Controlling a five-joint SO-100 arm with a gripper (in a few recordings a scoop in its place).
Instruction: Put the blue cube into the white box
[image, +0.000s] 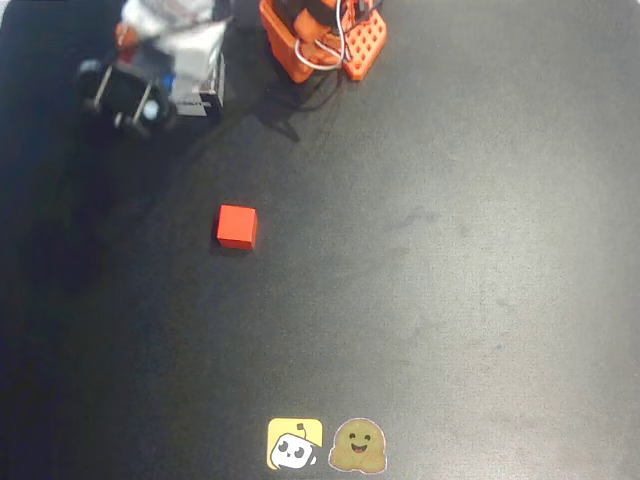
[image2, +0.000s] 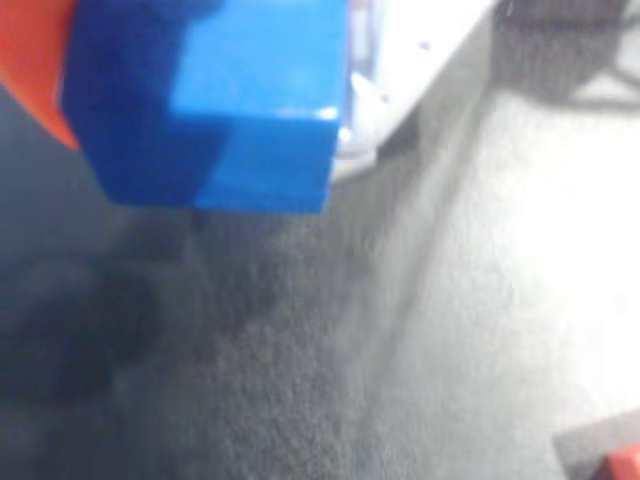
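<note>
My end effector (image2: 200, 60) is closed on the blue cube (image2: 210, 100): in the wrist view the cube sits up close at the top left of the frame, with an orange finger (image2: 30, 60) against its left face and a white part just beside its right face. I judge the hold firm; the cube shows no tilt I can make out.

In the overhead view my arm (image: 165, 40) is blurred near the far left corner of the worktop (image: 450, 250), and the white box (image: 200, 90) lies directly beneath it, its dark labelled side (image: 196, 103) just visible. How the cube stands against the box opening I cannot tell, as the arm covers it. My judgement: the cube is above or just beside the box, so the coming move turns on getting it squarely over the opening before letting go.

The red cube (image: 237, 226) rests well apart, toward the worktop's middle. Two stickers (image: 325, 445) lie at the near edge.
</note>
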